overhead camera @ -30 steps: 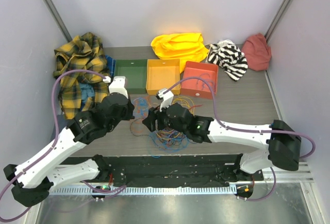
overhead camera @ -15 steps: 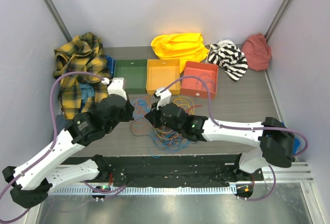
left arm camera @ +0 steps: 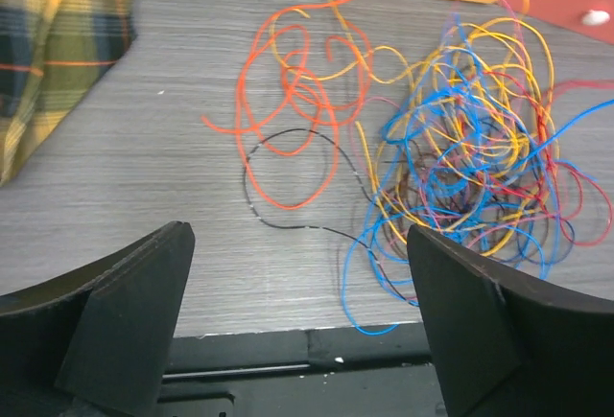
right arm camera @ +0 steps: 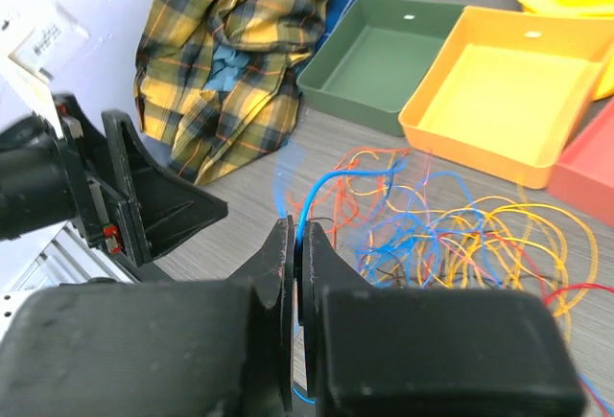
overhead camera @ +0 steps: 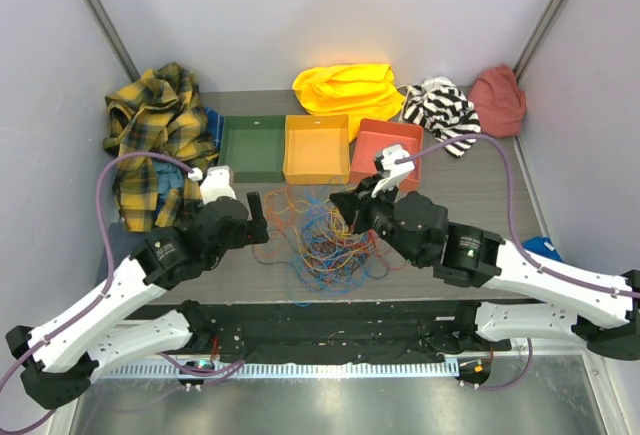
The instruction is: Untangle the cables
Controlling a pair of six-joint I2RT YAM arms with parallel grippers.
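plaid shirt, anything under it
Blue fabric peeks out among the folds of the plaid shirt and at its edge beside the green tray. Whatever else lies beneath is covered by the shirt.

Grey wood-grain table (left arm camera: 144,168) between plain pale lilac walls (overhead camera: 330,15), under soft, even light.

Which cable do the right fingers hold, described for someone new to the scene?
Find the orange tray at the back; the cable tangle lies in front of it. One blue cable arches up from the tangle into the shut fingers of the right gripper, while the other blue strands lie down in the pile.
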